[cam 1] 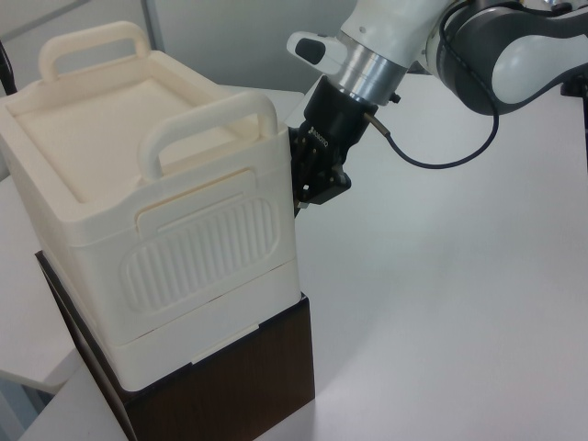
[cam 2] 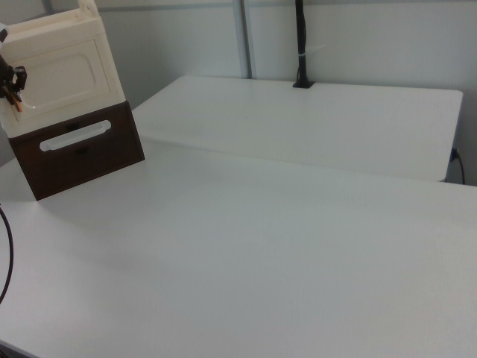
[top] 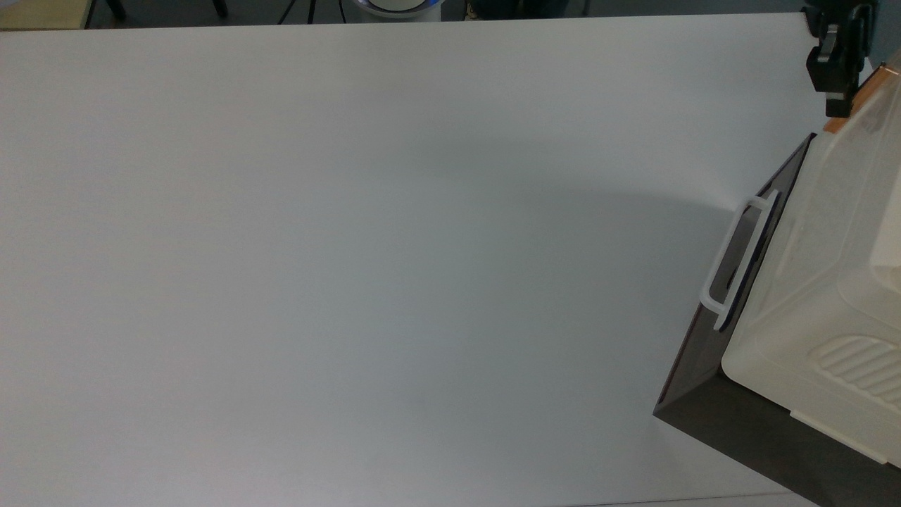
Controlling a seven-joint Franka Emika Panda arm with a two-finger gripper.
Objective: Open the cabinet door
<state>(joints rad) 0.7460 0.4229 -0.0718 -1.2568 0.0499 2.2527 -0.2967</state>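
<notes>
Right view, left to right: the hand [cam 2: 15, 95] sat at nine o'clock against the copper handle [cam 2: 19, 107] of the cream cabinet door [cam 2: 65, 71]; how far its fingers stood apart could not be told. The door looked closed, above a dark drawer [cam 2: 78, 149]. A good pull would likely follow the door's hinge arc, grip kept square on the bar. Rightward ran the bare white table [cam 2: 298, 224], with pale wall panels beyond.

Claw [cam 1: 306, 195] fingertips hidden behind cabinet corner; cabinet door [cam 2: 63, 74] cut by right view's left edge.
</notes>
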